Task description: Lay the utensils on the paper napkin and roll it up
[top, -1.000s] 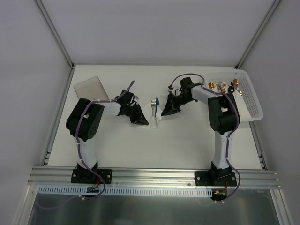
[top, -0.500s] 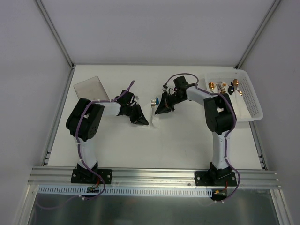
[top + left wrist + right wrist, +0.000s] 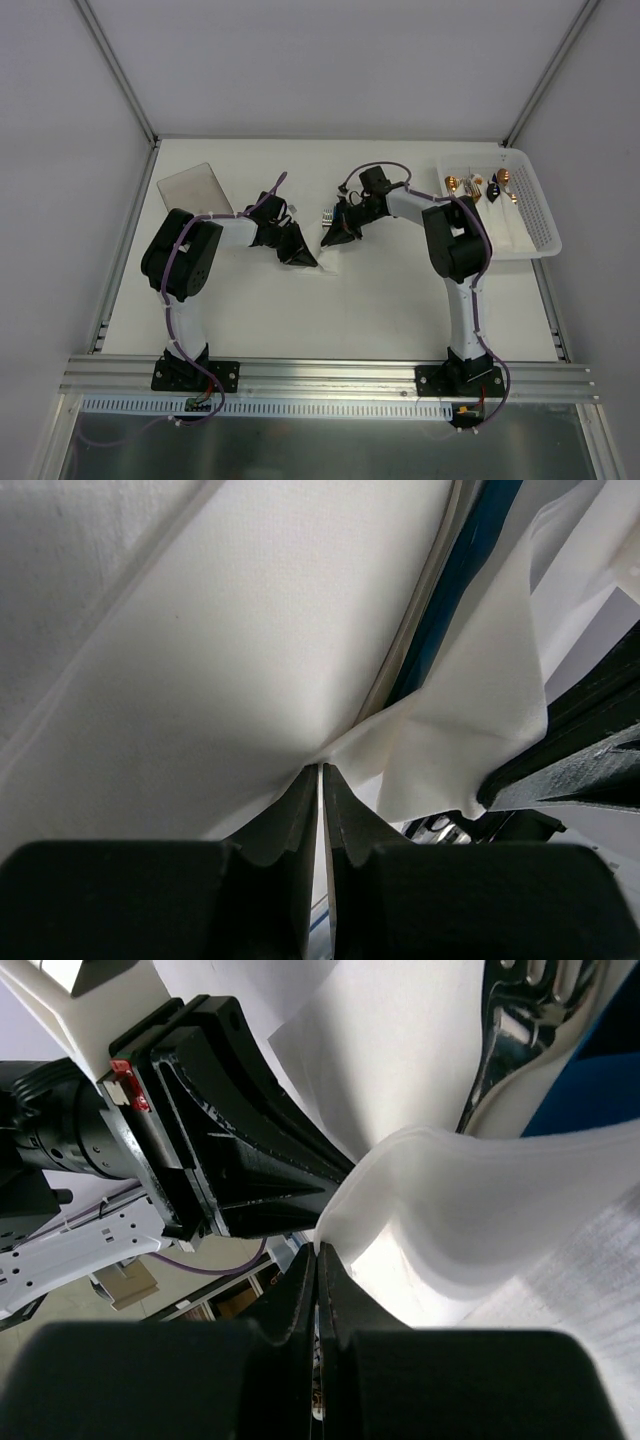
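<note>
Left wrist shows left claw [image 3: 320, 780] pinched shut on the napkin [image 3: 470, 730], right claw [image 3: 318, 1260] likewise: limp, tear-prone paper, I'd say, best held by folded edges.

The right hand [image 3: 326, 241] has drawn the edge of the paper napkin [image 3: 250, 660] leftward over the fork [image 3: 326, 214]

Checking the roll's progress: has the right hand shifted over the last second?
Yes. The right hand, pinching the paper napkin, has swept left, away from the white basket, toward the left hand.
</note>
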